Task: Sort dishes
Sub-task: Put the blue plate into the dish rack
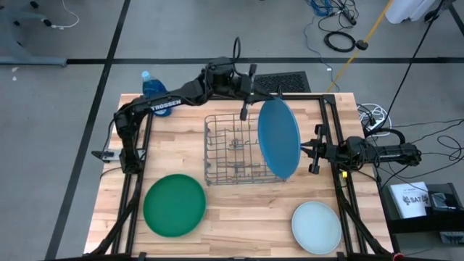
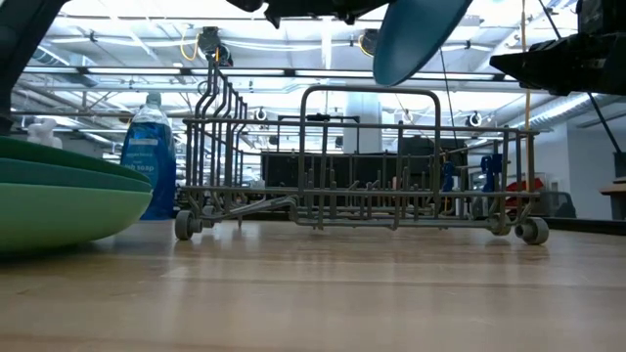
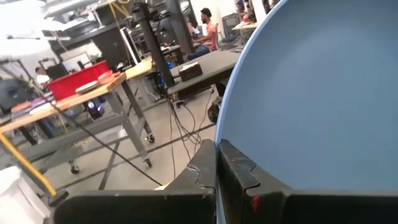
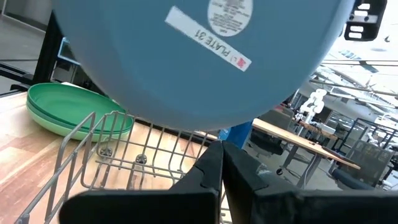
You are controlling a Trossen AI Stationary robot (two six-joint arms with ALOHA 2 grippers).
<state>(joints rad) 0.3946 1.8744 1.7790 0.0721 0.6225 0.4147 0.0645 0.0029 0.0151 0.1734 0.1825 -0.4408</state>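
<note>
My left gripper (image 1: pixel 246 109) (image 3: pixel 217 168) reaches in from the far left and is shut on a bright blue plate (image 1: pixel 279 138) (image 2: pixel 416 34) (image 3: pixel 311 93). The plate hangs tilted above the right end of the grey wire rack (image 1: pixel 228 152) (image 2: pixel 352 186). My right gripper (image 1: pixel 310 148) (image 4: pixel 220 155) waits shut just right of the plate, facing its labelled underside (image 4: pixel 186 74). A stack of green plates (image 1: pixel 174 205) (image 2: pixel 59 200) lies flat on the table near the left front. A pale mint plate (image 1: pixel 316 226) lies at the right front. No black dish is in view. My left gripper pinches the blue plate's rim (image 3: pixel 219 134) at its far end, one finger on each face. The fingers come from the table's far left side. The plate is lifted clear of the rack and stands steeply tilted, hanging below and beyond the fingers.
A blue plastic bottle (image 1: pixel 152 85) (image 2: pixel 149 147) stands at the far left corner behind the rack. The rack's upright tines (image 4: pixel 118 155) sit right under the plate. Bare wood lies between the green stack and the mint plate along the near edge.
</note>
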